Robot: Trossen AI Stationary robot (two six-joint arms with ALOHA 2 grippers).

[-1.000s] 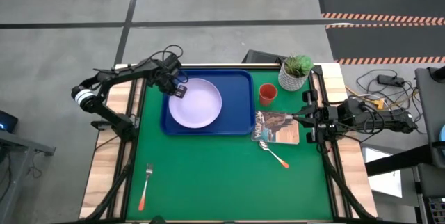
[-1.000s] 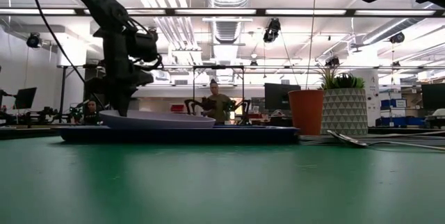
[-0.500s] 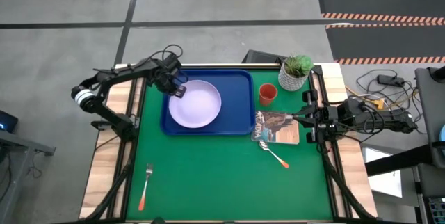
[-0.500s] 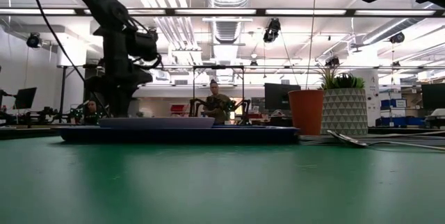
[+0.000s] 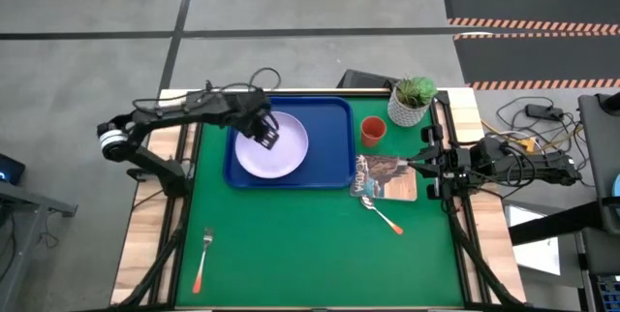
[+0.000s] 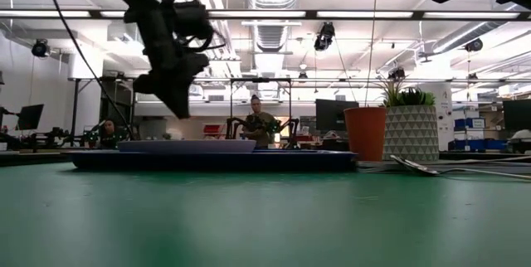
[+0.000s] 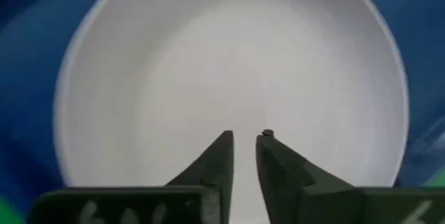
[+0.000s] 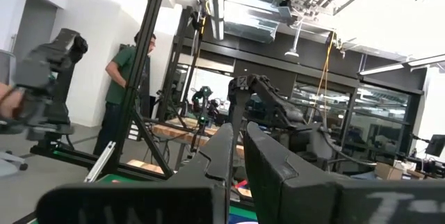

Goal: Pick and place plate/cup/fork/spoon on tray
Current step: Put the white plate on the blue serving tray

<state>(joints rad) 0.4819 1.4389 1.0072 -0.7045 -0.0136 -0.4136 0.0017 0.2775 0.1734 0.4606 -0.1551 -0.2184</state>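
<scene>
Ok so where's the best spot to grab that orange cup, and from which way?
Probably by the rim, coming straight down. The cup stands upright with its mouth open, and the plant pot and booklet crowd two of its sides, so one finger inside and one outside looks easiest.

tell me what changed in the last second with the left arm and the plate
The left gripper let go of the plate, which was tilted on its left edge and now lies flat in the tray. The gripper then rose and moved inward over the plate, fingers nearly closed and empty. The cup, spoon, fork and the right arm by the table's right edge stayed put.
</scene>
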